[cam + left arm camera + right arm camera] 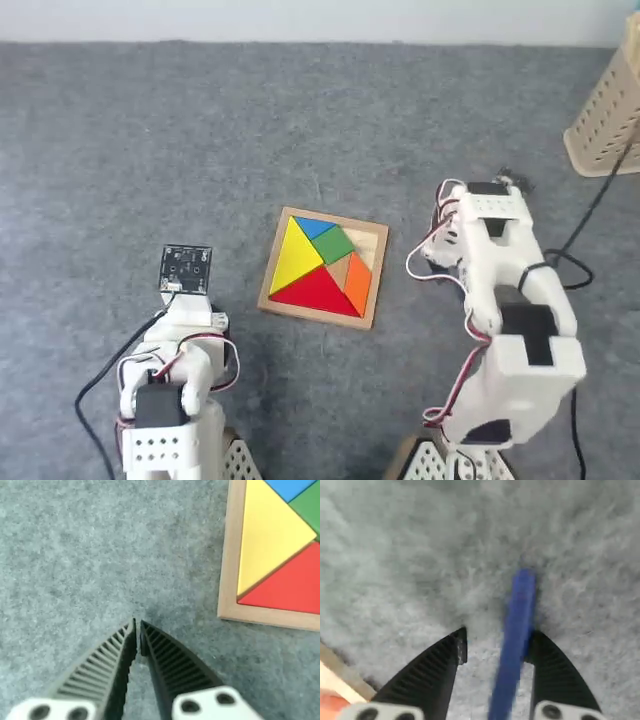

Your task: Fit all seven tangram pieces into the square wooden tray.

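Between the parted fingers of my right gripper (500, 632) a blue piece (520, 610) stands on edge on the grey carpet (150, 130), pressed against one finger with a clear gap to the other. That arm sits to the right of the square wooden tray (372, 240), a corner of which shows near the gripper. My left gripper (137, 625) has its fingers closed together, holding nothing, over carpet just left of the tray's near-left corner. Inside the tray I see a yellow triangle (290, 260) on the left, a red triangle (318, 290) along the near side, an orange piece (360, 285) on the right, a green piece (335, 243) and a blue triangle (313, 227) at the far side, with bare wood showing between green, red and orange.
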